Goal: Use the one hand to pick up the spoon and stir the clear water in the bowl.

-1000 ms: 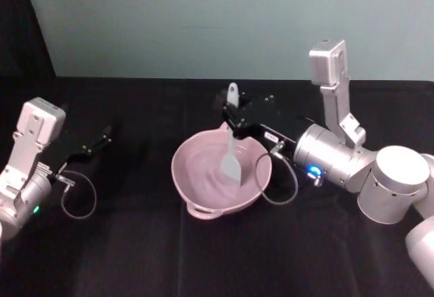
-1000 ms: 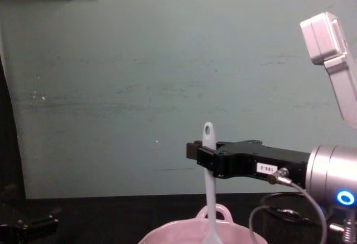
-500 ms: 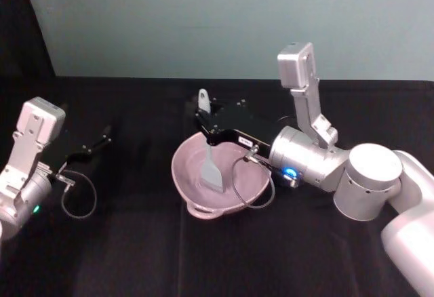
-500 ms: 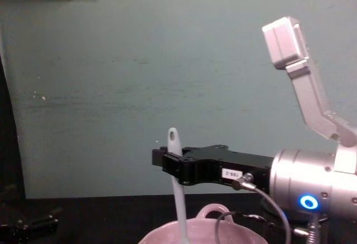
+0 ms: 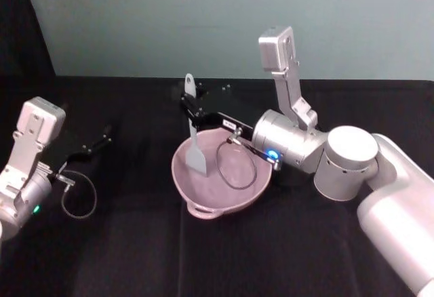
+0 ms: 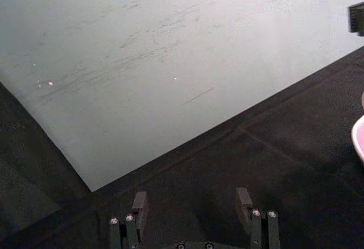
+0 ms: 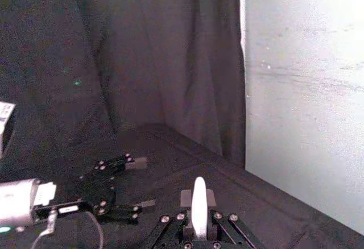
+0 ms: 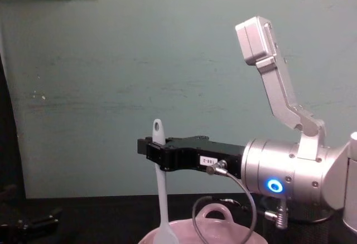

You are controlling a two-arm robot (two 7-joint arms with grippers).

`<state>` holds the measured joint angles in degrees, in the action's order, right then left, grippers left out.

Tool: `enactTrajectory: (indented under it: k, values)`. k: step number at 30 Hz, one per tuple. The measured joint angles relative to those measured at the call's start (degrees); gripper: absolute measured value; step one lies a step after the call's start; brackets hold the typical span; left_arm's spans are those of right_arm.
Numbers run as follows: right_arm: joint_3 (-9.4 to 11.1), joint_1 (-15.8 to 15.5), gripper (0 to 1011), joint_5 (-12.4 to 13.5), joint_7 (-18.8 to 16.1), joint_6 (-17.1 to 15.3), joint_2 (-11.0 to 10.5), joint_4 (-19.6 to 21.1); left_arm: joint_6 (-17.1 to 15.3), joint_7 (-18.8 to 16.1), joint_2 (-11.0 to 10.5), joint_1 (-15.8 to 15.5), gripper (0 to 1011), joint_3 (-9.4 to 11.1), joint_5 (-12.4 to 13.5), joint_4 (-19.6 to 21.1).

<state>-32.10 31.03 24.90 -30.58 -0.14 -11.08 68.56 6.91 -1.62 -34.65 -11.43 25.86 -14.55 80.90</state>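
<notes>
Right gripper (image 5: 191, 110) clamped on upper handle of white spoon (image 5: 193, 141); spoon near upright, blade inside pink bowl (image 5: 182, 178), near its left wall. Left gripper (image 5: 103, 136) parked over tabletop (image 5: 135, 243), jaws apart, empty. Risk: blade pressing wall may shove bowl; fast sweep may slop clear water (image 5: 207, 188).

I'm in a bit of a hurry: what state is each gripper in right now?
Left gripper: open, holding nothing, off to the left.
Right gripper: closed on the spoon, its blade down inside the bowl.
</notes>
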Motion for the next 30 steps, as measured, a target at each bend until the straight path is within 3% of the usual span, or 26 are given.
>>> enactTrajectory:
  k: [8, 12, 20, 30]
  values:
    - [1.1, 2.4, 120, -0.3, 0.3, 0.6, 0.9, -4.3, 0.0, 0.0, 0.0, 0.0, 1011, 0.0, 0.0, 0.0]
    - [1.8, 2.5, 120, -0.2, 0.5, 0.7, 0.8, -4.5, 0.0, 0.0, 0.0, 0.0, 1011, 0.0, 0.0, 0.0]
    - [3.6, -0.1, 119, -0.1, 1.7, -0.2, -1.9, -0.5, 0.0, 0.0, 0.0, 0.0, 1011, 0.0, 0.0, 0.0]
    - [4.5, -4.4, 119, 0.2, 2.2, -1.5, -5.3, 6.0, 0.0, 0.0, 0.0, 0.0, 1011, 0.0, 0.0, 0.0]
